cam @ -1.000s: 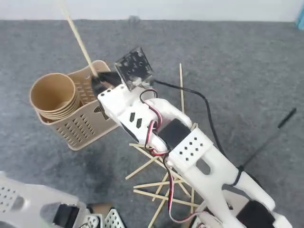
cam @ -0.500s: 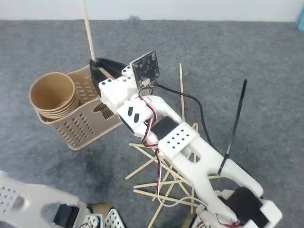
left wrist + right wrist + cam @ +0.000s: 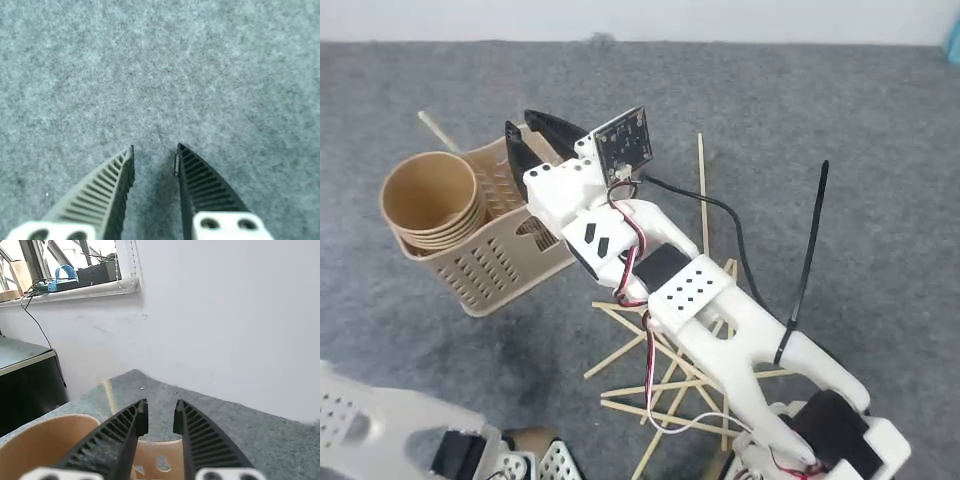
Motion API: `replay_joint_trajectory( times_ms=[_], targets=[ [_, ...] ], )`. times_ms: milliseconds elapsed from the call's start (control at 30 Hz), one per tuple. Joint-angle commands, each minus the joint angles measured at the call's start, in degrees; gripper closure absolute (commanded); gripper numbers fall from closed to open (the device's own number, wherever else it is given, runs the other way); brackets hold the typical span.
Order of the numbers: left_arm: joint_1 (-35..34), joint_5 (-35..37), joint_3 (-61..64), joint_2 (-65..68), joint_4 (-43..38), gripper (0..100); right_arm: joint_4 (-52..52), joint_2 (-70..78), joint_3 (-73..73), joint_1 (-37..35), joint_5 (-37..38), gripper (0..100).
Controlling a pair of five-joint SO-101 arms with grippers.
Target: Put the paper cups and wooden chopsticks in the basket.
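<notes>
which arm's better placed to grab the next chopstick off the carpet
Right, probably. The chopstick pile lies directly under the right arm, and the right gripper hangs at the basket, jaws open. The left gripper, jaws also open, faces bare carpet.

Your right arm (image 3: 720,320) stretches from its base at the near right corner of the tabletop (image 3: 860,130) diagonally toward the far left. Its white wrist (image 3: 570,195) leads out to your right gripper (image 3: 533,140). That gripper's two black fingers (image 3: 558,127) stand parted, with nothing between them. Your left arm (image 3: 380,425) sits low at the near left corner. Your left gripper (image 3: 155,149) points down at the tabletop, its ribbed jaws a narrow gap apart and empty.
</notes>
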Motion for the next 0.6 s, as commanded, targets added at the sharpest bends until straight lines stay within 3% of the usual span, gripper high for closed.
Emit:
replay_joint_trajectory(
  times_ms=[0, 167, 433, 567],
  targets=[
    [1.8, -0.4, 0.1, -2.2, -0.6, 87, -0.3, 1.2, 0.8, 0.5, -0.6, 89.5],
    [1.9, -0.4, 0.1, -2.2, -0.6, 87, 4.2, -4.4, 0.9, 0.2, -0.6, 89.6],
    [2.6, -0.4, 0.2, -2.1, -0.6, 87, 29.5, -23.5, 1.0, 0.1, -1.1, 89.6],
    [3.0, -0.4, 1.2, -2.1, -0.6, 87, 35.4, -30.6, 1.0, 0.6, -0.9, 89.7]
  ],
)
